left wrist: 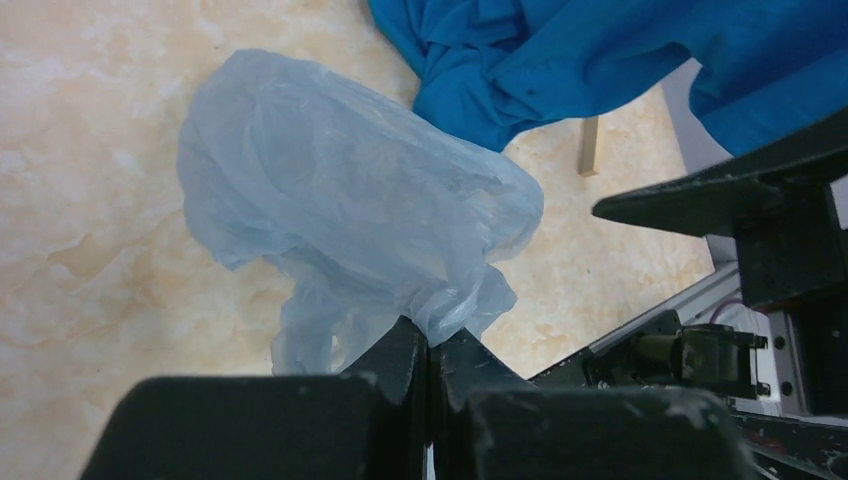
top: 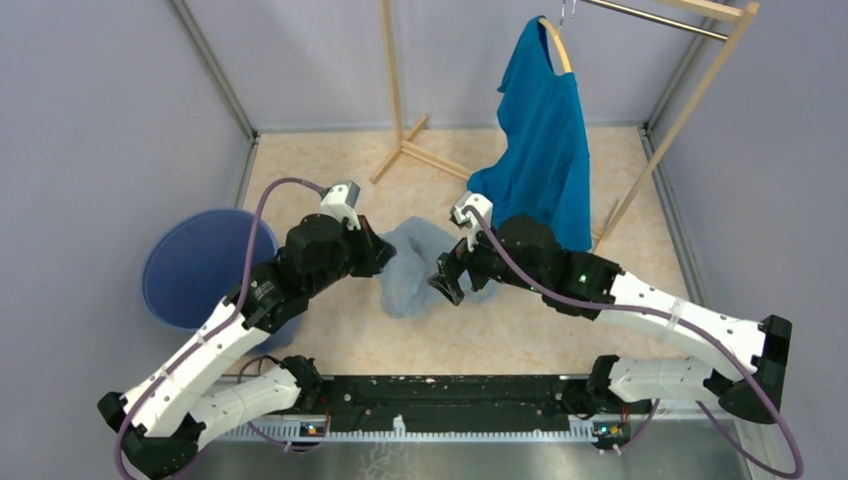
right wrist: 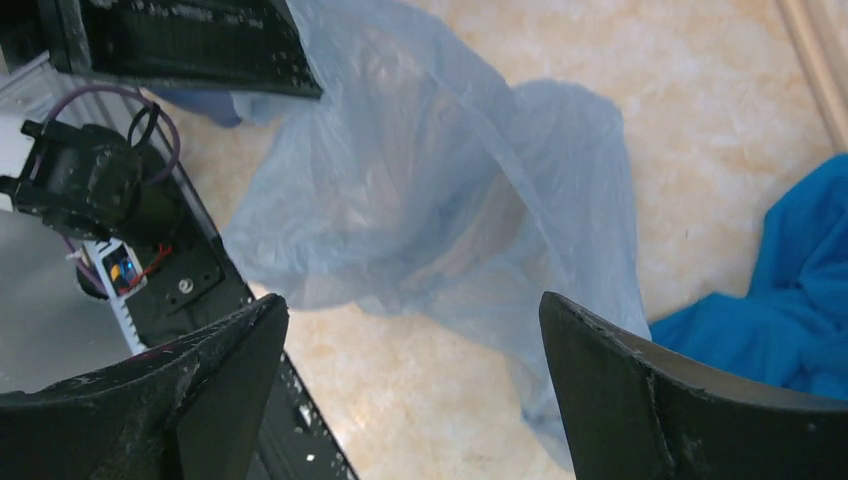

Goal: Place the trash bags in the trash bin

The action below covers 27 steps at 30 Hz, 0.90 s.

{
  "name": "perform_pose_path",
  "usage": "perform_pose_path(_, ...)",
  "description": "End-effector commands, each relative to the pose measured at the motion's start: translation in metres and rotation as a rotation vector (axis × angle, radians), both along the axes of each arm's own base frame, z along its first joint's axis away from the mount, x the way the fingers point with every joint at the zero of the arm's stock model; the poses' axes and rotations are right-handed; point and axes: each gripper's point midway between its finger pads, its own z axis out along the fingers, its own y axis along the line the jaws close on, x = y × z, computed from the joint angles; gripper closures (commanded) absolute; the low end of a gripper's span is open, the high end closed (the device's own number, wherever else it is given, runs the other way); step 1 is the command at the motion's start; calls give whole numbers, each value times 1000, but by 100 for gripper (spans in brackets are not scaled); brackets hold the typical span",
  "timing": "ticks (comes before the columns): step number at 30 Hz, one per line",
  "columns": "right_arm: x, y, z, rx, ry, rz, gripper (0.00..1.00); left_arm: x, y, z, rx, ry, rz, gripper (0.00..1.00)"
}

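Note:
The trash bag (top: 412,262) is a thin, pale blue-grey crinkled sheet hanging between my two arms above the beige floor. My left gripper (top: 386,254) is shut on a bunched edge of it; in the left wrist view the trash bag (left wrist: 350,190) billows out from the pinched jaws of that left gripper (left wrist: 430,340). My right gripper (top: 450,286) is just right of the bag, open. In the right wrist view the right gripper (right wrist: 410,300) stands wide with nothing between its fingers, the trash bag (right wrist: 440,190) beyond them. The round blue trash bin (top: 200,262) stands at the left wall.
A bright blue T-shirt (top: 545,150) hangs on a hanger from a wooden clothes rack (top: 400,100) at the back, its hem near my right arm. Grey walls close in both sides. The black base rail (top: 450,400) runs along the near edge.

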Motion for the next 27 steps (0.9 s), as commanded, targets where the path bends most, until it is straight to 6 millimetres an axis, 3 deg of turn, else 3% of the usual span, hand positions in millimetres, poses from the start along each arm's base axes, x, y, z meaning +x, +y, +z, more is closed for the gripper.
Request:
perform_pose_path(1,12,30,25,82,-142,100,4,-6,-17,28,-13,-71,-136,100)
perform_pose_path(5,2,48,36,164,-161,196,5,-16,-22,29,28,-61,-230,100)
perform_pose_path(10,9,62,23,210,-127,167,8,-25,-26,40,0,-82,-281,100)
perform_pose_path(14,22,68,9,248,-54,67,35,-32,-34,46,-39,-86,-337,100)
perform_pose_path(18,26,65,11,290,-49,20,68,-36,-31,48,-38,-95,-348,94)
perform_pose_path(21,25,62,12,278,-56,23,82,-38,-22,46,-13,-102,-327,79)
perform_pose_path(27,16,58,6,240,-48,72,84,-40,-6,37,13,-139,-284,17)
